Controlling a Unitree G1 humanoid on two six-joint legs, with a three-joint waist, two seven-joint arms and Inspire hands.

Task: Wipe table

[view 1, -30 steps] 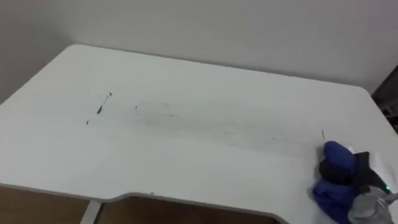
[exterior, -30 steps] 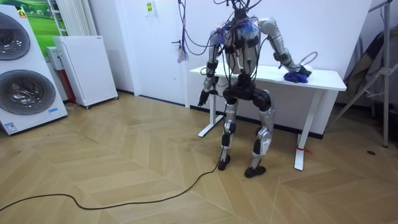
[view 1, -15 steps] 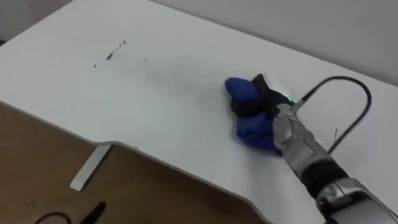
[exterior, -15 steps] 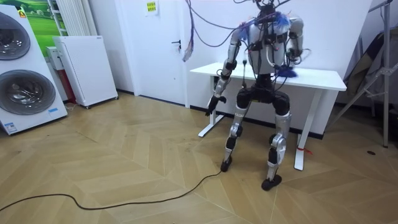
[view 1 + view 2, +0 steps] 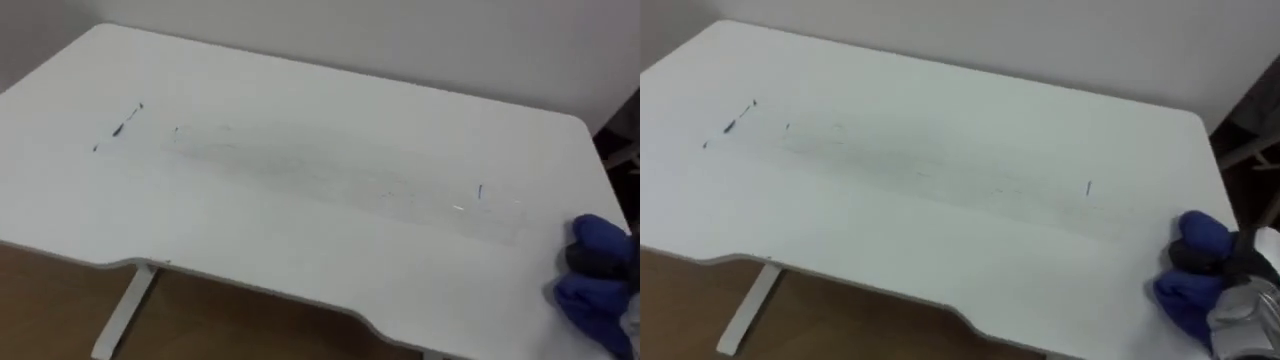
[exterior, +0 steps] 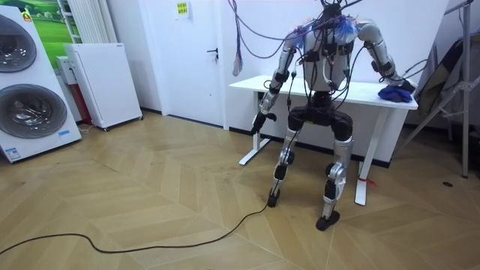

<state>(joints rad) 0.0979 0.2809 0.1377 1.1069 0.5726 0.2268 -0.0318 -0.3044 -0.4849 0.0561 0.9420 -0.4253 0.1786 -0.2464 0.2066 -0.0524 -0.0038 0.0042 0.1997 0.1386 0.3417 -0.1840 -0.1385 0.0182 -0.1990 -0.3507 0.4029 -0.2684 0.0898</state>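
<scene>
A white table (image 5: 300, 230) carries dark pen marks (image 5: 120, 125) near its left end, a faint grey smear (image 5: 300, 160) across its middle and a small blue tick (image 5: 480, 190) towards the right. My right hand (image 5: 1243, 305) lies at the table's right front corner. Its dark fingers (image 5: 1198, 258) are curled over a bunched blue cloth (image 5: 1192, 285) that rests on the tabletop. In the room view I stand at the table's front, with the right arm stretched to the blue cloth (image 6: 394, 92). My left hand (image 6: 260, 120) hangs beside the table's other end.
The table's right edge (image 5: 600, 160) runs close by the cloth. A curved cutout (image 5: 250, 290) marks the front edge. In the room view a white cabinet (image 6: 101, 82) and washing machines (image 6: 26, 97) stand on the left, and a stand (image 6: 450, 75) on the right.
My right hand has swept the blue cloth from the table's middle to its right end. The eye view has shifted too, and the marks on the left now sit lower.
</scene>
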